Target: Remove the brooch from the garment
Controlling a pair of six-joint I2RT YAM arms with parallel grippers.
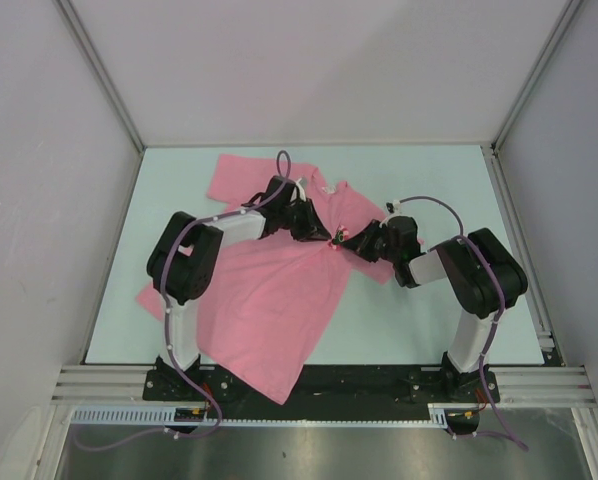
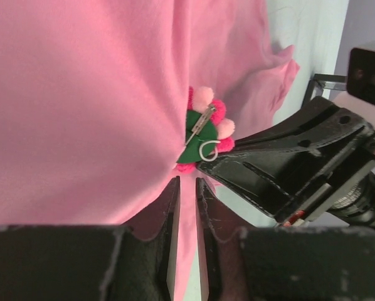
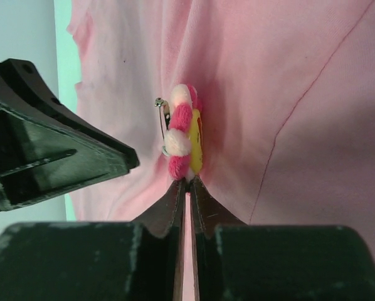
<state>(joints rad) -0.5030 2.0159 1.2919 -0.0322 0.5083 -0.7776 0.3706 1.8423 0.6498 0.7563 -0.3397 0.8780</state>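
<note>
Partway through, I judge: the small round flower brooch (image 3: 186, 139), with woolly pink and white petals and a yellow centre, sits mid-frame in the right wrist view. It draws the large pink cotton T-shirt (image 1: 269, 300) into a tent, so it is not yet free. The right gripper (image 3: 188, 185) is closed on the brooch's lower edge. The left gripper (image 2: 187, 185) is closing on a fold of shirt just below the brooch, whose green felt back and metal pin show in the left wrist view.

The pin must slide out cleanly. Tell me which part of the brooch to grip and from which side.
Grip the brooch by its petal rim, jaws across front and green back, coming edge-on from the side of the right gripper. It stands on edge off the pink T-shirt, and holding the rim should leave the metal pin on its back free.
</note>
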